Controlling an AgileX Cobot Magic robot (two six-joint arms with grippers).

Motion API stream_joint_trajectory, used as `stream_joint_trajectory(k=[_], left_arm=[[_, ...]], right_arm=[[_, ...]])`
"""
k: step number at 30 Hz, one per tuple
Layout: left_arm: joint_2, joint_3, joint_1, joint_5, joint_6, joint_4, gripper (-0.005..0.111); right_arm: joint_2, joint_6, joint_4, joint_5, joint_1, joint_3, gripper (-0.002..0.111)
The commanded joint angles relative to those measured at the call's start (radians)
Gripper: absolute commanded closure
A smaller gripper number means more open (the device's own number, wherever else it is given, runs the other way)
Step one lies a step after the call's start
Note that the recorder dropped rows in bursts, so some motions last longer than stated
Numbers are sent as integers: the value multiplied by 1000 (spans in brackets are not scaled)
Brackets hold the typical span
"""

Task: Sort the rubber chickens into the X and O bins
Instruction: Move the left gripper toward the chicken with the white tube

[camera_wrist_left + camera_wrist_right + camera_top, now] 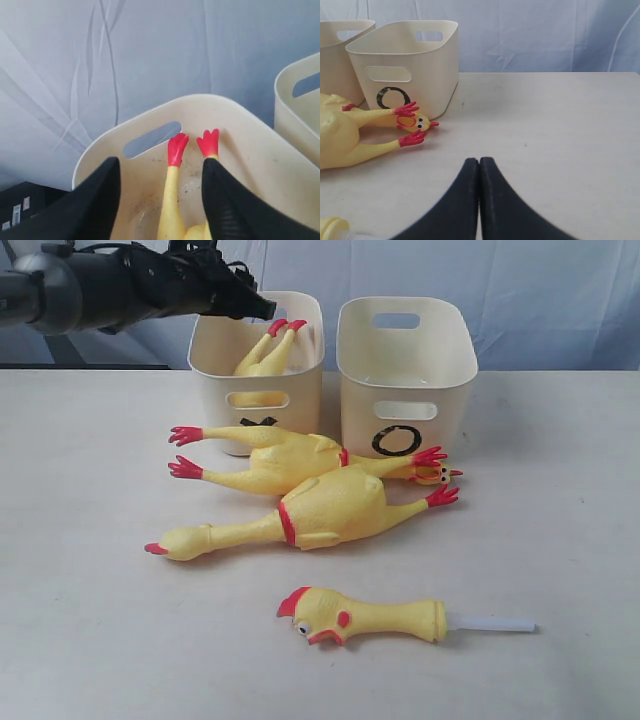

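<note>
One rubber chicken [262, 352] stands feet-up inside the X bin [215, 375]; its red feet [178, 148] lean on the bin's far wall [250, 130]. My left gripper [161, 167] hangs open above that bin, its fingers apart above and short of the chicken's legs without touching them. The O bin [405, 360] stands to the right of the X bin, and I see nothing inside it. Two long chickens [330, 505] lie crossed on the table before the bins. A short head-and-neck piece [365, 617] with a white tube lies nearer the front. My right gripper [479, 161] is shut on nothing, well above the table.
A cream tabletop [560, 540] stretches to the right of the chickens. A pale blue cloth backdrop [540, 290] hangs behind the bins. The left arm's black body [110, 285] reaches in from the upper left.
</note>
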Motion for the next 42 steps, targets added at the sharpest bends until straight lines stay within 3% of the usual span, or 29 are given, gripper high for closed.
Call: stream_joint_trajectory(k=[1,4,9,20,30,35,42], left_arm=[[-75,-6,1,134,-2,76,60],[-116,-6,1,255,-2,140,69],[-176,-6,1,455,-2,205,107],[-255,-2,1,810,55,200,107],[-396,154,-10,880,86,172,107],[-495,279,-81,881,170,188,107],[-562,410,-256,889,247,172,107]], right_arm=[[-6,-1,0,-6,3,2,108],[-6,-1,0,-6,3,2,108],[-6,-1,0,-6,3,2,108],[-6,-1,0,-6,3,2,108],[-6,-1,0,-6,3,2,108],[-6,-1,2,-6,3,2,108],[-6,-1,-3,-6,3,2,108]])
